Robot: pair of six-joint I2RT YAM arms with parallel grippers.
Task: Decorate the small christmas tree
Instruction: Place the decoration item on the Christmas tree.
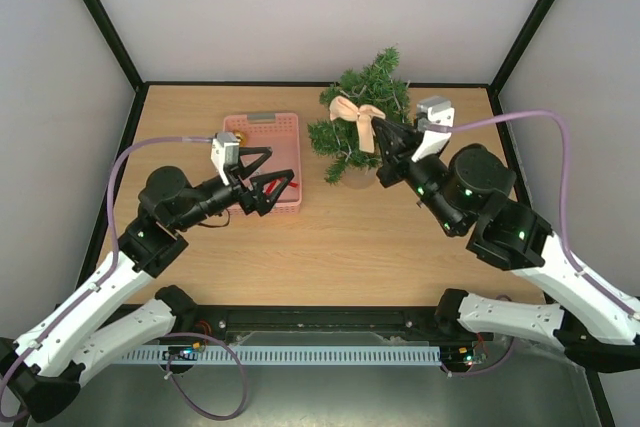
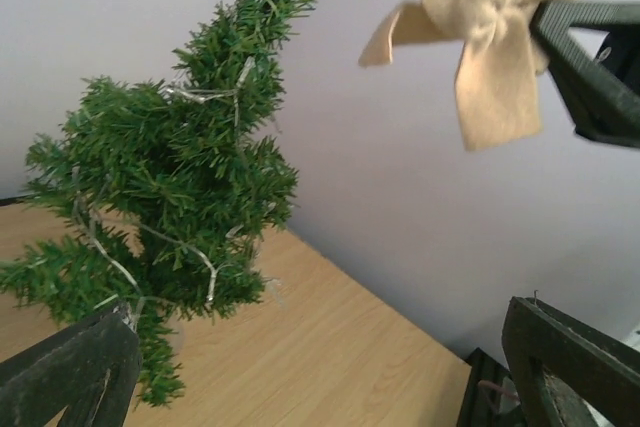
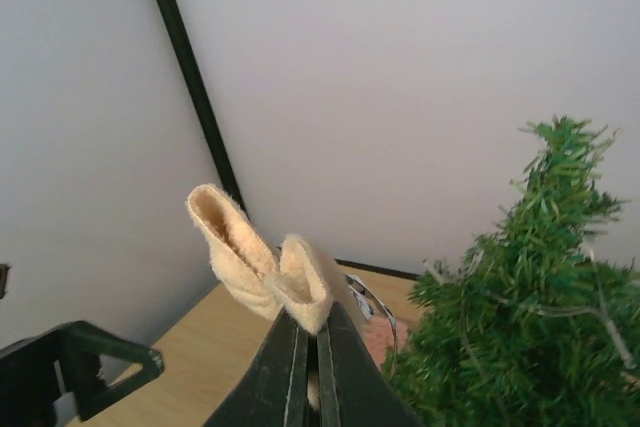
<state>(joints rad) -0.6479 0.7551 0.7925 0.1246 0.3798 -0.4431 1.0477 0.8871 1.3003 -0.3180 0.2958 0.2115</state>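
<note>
The small christmas tree (image 1: 368, 119) stands at the back of the table, with a pale string wound through its dark green branches. It also shows in the left wrist view (image 2: 170, 207) and the right wrist view (image 3: 530, 337). My right gripper (image 1: 383, 141) is shut on a beige fabric bow (image 1: 358, 117), held raised in front of the tree. The bow shows above the shut fingers in the right wrist view (image 3: 262, 267) and in the left wrist view (image 2: 480, 37). My left gripper (image 1: 272, 187) is open and empty, over the right edge of the pink basket (image 1: 268, 137).
The pink basket sits to the left of the tree, a gold ornament (image 1: 228, 137) at its left end. White walls with black frame posts (image 3: 190, 77) close in the table at the back and sides.
</note>
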